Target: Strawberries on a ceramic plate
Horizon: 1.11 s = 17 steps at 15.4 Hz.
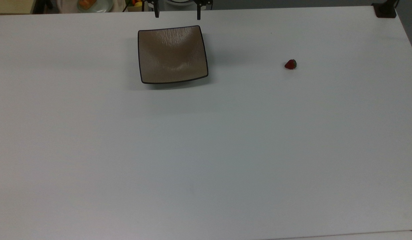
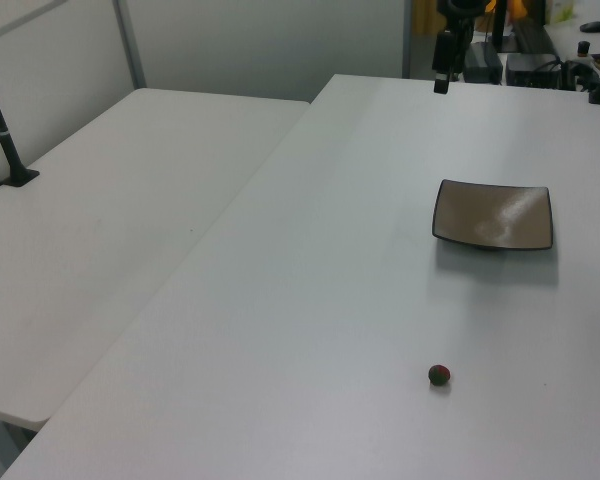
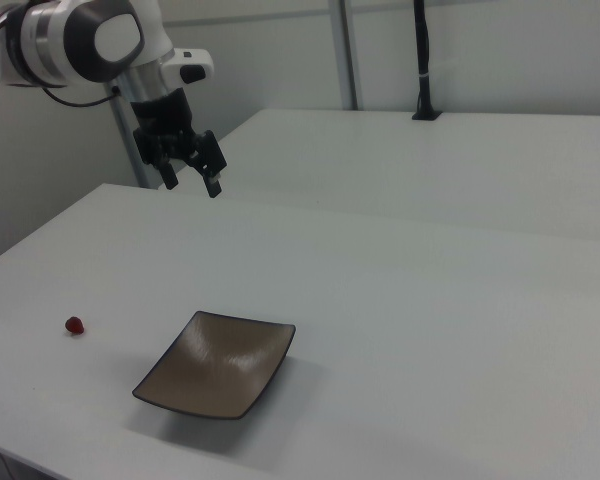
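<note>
Approach stage, nothing grasped: gripper [image 3: 191,178] aloft, fingers spread, empty; strawberry [image 1: 290,64] on white table [image 1: 206,150], well apart at 3 o'clock of ceramic plate [image 1: 172,55] in top view. Next: descend over berry, close gently.

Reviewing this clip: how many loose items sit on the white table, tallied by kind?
Small red strawberry with a green cap: 1
Square tan-brown glazed ceramic plate with a dark rim: 1
Total: 2
Both rest apart on the white table; the plate holds nothing. The arm's black pincer hangs open above the table, holding nothing.
</note>
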Available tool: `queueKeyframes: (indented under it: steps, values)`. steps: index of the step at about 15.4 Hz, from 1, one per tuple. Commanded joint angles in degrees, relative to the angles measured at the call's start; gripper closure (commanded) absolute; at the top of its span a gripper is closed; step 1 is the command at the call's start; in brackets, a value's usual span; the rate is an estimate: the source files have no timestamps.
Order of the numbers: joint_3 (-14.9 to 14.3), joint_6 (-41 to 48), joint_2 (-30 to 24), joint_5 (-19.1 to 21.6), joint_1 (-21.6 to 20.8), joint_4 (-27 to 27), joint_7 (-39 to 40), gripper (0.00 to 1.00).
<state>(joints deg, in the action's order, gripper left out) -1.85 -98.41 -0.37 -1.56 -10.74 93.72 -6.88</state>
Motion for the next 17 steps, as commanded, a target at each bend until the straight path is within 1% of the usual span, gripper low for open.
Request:
queueKeyframes:
  steps: [1,7,10,11,12,14,15,16,17]
  values:
    - [0.52,-0.20,0.11,0.85,-0.33,0.66,0.29,0.00]
    - [0.79,-0.20,0.19,0.85,-0.42,0.93,0.29,0.00]
    - [2.28,-0.20,0.37,1.38,-0.42,1.20,0.20,0.00]
    - [3.42,-0.72,0.89,2.42,-0.50,1.11,0.20,0.00]
    - [3.86,-1.42,1.33,3.65,-0.51,0.94,0.20,0.00]
    - [4.13,-0.99,1.16,4.02,-0.59,0.58,0.20,0.00]
    - [5.09,-0.90,1.07,4.02,-0.68,0.58,0.12,0.00]
    - [6.84,-0.90,1.25,4.02,-0.77,0.58,0.12,0.00]
    - [7.90,-0.90,1.51,4.10,-0.86,0.58,0.03,0.00]
